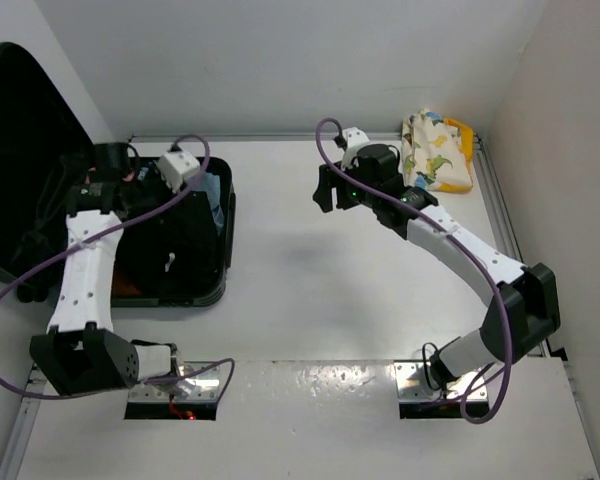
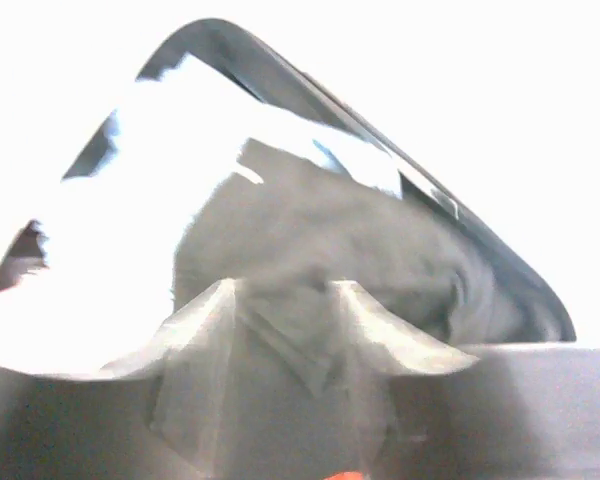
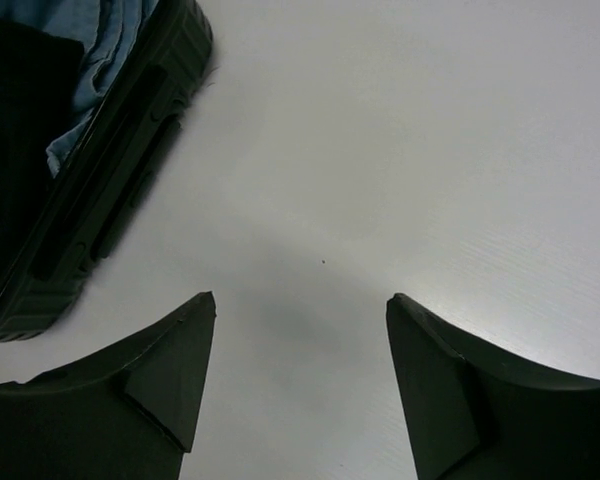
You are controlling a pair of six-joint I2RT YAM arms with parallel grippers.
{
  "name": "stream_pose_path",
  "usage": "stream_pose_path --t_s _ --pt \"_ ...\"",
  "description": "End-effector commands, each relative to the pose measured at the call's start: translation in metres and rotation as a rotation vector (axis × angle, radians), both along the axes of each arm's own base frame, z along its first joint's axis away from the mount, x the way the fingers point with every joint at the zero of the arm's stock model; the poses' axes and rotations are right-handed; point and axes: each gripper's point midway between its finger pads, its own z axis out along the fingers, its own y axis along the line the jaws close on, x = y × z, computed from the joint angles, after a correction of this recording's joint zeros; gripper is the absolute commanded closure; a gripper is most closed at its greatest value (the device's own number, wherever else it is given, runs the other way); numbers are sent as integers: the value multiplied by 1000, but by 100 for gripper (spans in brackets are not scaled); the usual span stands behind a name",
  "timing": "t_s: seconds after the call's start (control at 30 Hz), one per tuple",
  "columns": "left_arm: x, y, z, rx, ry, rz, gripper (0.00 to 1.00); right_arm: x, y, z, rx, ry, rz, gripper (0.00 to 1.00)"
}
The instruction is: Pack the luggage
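Observation:
The luggage, a black ribbed suitcase [image 1: 223, 240], lies open at the left with its lid [image 1: 20, 130] leaning against the wall. Dark clothes and a blue cloth [image 1: 213, 192] lie inside. My left gripper [image 1: 115, 170] is in the air above the suitcase. In the blurred left wrist view its jaws [image 2: 285, 290] stand partly closed with nothing between them, the dark grey cloth [image 2: 310, 230] lying below. My right gripper [image 1: 325, 190] hovers open and empty over bare table, right of the suitcase. The right wrist view shows it [image 3: 300, 305], the suitcase side [image 3: 110, 170] and the blue cloth [image 3: 100, 40].
A folded dinosaur-print cloth [image 1: 435, 150] lies at the back right corner against something yellow [image 1: 464, 135]. White walls close in the table at the back and right. The table [image 1: 310, 290] is white between the arms.

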Motion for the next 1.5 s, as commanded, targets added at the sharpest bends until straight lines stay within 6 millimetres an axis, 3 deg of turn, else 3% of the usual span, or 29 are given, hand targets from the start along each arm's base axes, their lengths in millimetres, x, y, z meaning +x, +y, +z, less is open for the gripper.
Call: stream_pose_path --t_s 0.0,0.07,0.1,0.13,0.17,0.23,0.27,0.33,0.37,0.43,0.47,0.57,0.63,0.67,0.77,0.8,0.83,0.87,0.9,0.93,1.1,1.17,1.2,1.33,1.37,1.43,1.47 --pt "7 -17 83 -132 -160 50 45 17 -24 24 32 -72 -113 29" --pt "24 -9 112 -213 -224 193 24 34 -52 13 -23 -61 -229 27" --pt "32 2 125 -210 -258 267 14 45 -61 23 -32 -88 -267 25" --pt "42 2 130 -227 -275 301 1 59 -79 9 -93 -81 -336 25" --pt "46 6 132 -263 -267 363 1 74 -96 17 -103 -109 -387 23" --pt "57 15 127 -255 -256 457 1 101 -128 13 -151 -118 -485 23" --pt "60 19 127 -267 -251 498 1 121 -159 9 -175 -113 -557 22" --pt "64 26 121 -246 -244 554 1 143 -180 2 -212 -116 -612 21" --pt "64 26 121 -246 -244 555 1 156 -205 -11 -262 -112 -644 20" --pt "65 27 123 -239 -256 563 1 176 -220 -16 -287 -125 -682 15" --pt "67 29 120 -239 -254 578 1 185 -240 -43 -320 -82 -706 13" --pt "69 36 113 -219 -258 611 1 201 -266 -45 -311 -113 -771 7" --pt "67 37 111 -204 -261 628 1 214 -276 -64 -342 -92 -778 4" --pt "68 37 109 -204 -261 629 1 222 -274 -88 -354 -50 -746 2" --pt "69 42 108 -191 -268 651 1 242 -279 -97 -368 -35 -740 1" --pt "71 44 103 -183 -258 659 1 238 -282 -128 -404 46 -729 1" --pt "71 46 108 -179 -273 671 1 261 -291 -113 -375 8 -782 1" --pt "74 47 110 -179 -275 671 1 256 -292 -126 -391 67 -779 1" --pt "74 48 110 -174 -276 679 1 250 -293 -174 -422 175 -763 1" --pt "74 51 114 -161 -290 686 1 263 -296 -152 -390 144 -776 1" --pt "73 53 109 -144 -284 689 1 237 -298 -200 -453 278 -755 6" --pt "73 53 109 -144 -284 689 1 234 -298 -206 -449 305 -777 10" --pt "73 53 109 -144 -284 689 1 221 -297 -215 -466 372 -767 13" --pt "77 55 102 -133 -266 699 1 203 -294 -237 -469 460 -747 43" --pt "77 55 102 -133 -266 700 1 195 -291 -247 -484 493 -726 59" --pt "82 56 99 -131 -259 700 1 187 -286 -251 -477 535 -687 76" --pt "81 57 101 -137 -258 715 1 186 -284 -250 -477 538 -658 93"
